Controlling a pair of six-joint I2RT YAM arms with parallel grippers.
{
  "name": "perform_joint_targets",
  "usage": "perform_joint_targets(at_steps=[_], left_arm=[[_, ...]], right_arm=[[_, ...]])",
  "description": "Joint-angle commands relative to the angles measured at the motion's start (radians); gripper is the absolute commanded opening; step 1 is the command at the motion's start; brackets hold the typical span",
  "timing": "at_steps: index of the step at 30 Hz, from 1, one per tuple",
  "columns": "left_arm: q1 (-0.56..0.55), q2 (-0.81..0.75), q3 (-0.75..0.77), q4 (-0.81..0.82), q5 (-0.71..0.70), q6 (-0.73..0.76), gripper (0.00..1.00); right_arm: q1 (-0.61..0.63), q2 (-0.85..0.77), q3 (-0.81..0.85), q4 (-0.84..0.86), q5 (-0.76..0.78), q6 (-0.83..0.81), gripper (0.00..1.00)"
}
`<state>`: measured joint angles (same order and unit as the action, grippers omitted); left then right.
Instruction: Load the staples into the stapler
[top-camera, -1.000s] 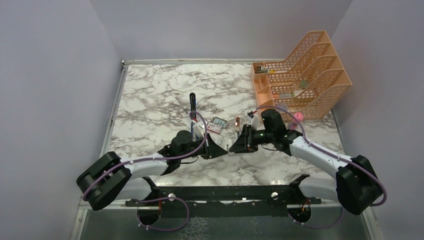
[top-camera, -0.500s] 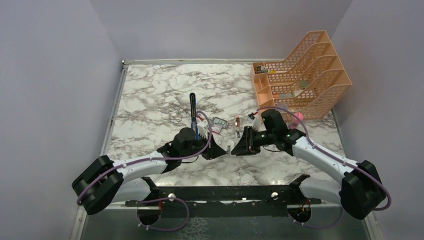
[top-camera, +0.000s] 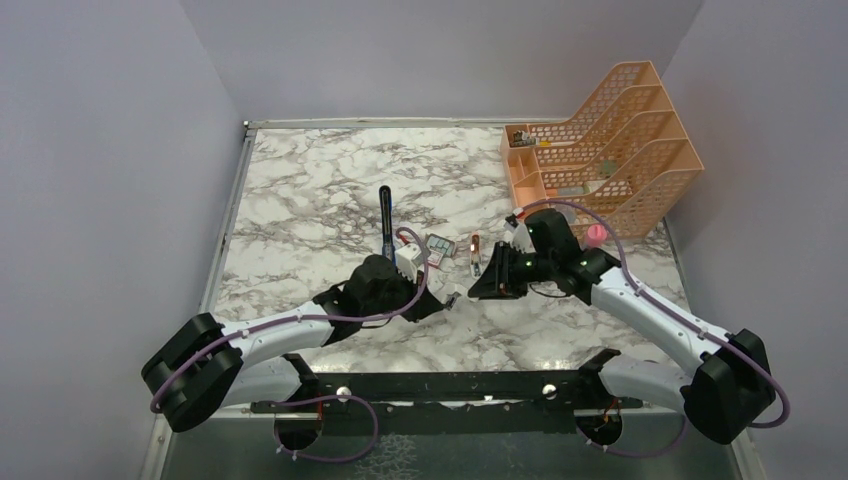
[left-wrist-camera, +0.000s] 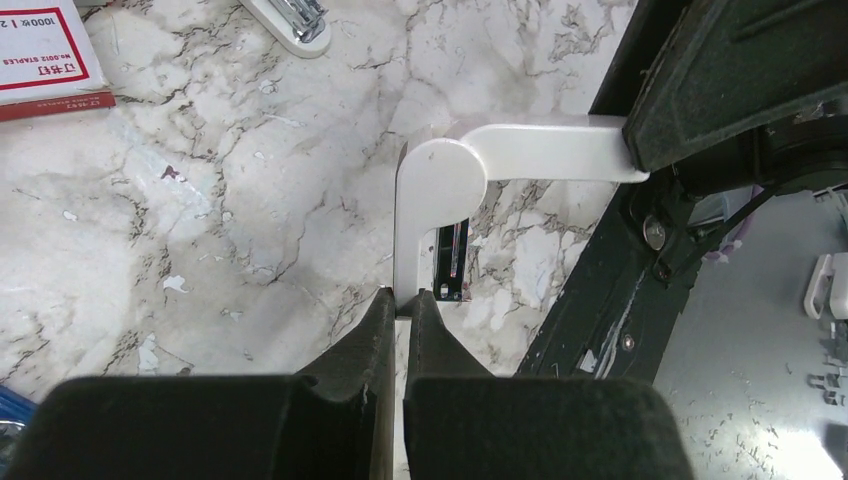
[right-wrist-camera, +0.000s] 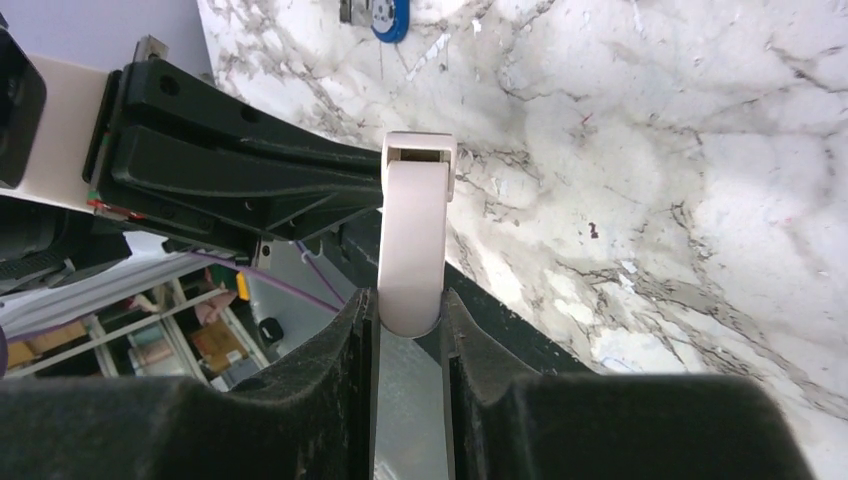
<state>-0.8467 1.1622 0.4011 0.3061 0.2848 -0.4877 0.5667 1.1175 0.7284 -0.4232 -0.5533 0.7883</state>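
White bent piece (left-wrist-camera: 440, 180) is pinched by both left gripper (left-wrist-camera: 398, 300) and right gripper (right-wrist-camera: 408, 305), near the staples box (left-wrist-camera: 40, 55).

The marble-patterned bench (top-camera: 320, 180) is showing a smooth, faintly glossy face, chipped in places. The white L-shaped plastic piece (left-wrist-camera: 430, 190) is looking smooth and satin between the matt black plastic left tool (left-wrist-camera: 400, 300) and right tool (right-wrist-camera: 408, 300). At eleven o'clock in the left wrist view, the white-and-red card box of staples (left-wrist-camera: 40, 50) is looking matt. At two o'clock on the bench, the peach perforated plastic rack (top-camera: 620, 130) is gleaming softly.
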Motion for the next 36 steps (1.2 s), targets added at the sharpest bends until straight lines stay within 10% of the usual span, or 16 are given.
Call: perform_joint_targets(at_steps=[1, 13, 22, 36], left_arm=[[-0.009, -0.002, -0.013, -0.051, -0.052, 0.045, 0.0], [-0.095, -0.098, -0.055, -0.005, -0.054, 0.086, 0.0], [-0.095, -0.037, -0.002, 0.033, -0.097, -0.088, 0.0], [-0.119, 0.154, 0.081, 0.161, -0.096, -0.275, 0.0]], right_arm=[[-0.002, -0.017, 0.065, -0.085, 0.093, -0.055, 0.26], [-0.009, 0.0, 0.07, -0.09, 0.14, -0.039, 0.35], [-0.008, -0.049, -0.039, 0.085, 0.03, -0.064, 0.73], [0.03, 0.005, -0.103, 0.185, 0.268, 0.04, 0.67]])
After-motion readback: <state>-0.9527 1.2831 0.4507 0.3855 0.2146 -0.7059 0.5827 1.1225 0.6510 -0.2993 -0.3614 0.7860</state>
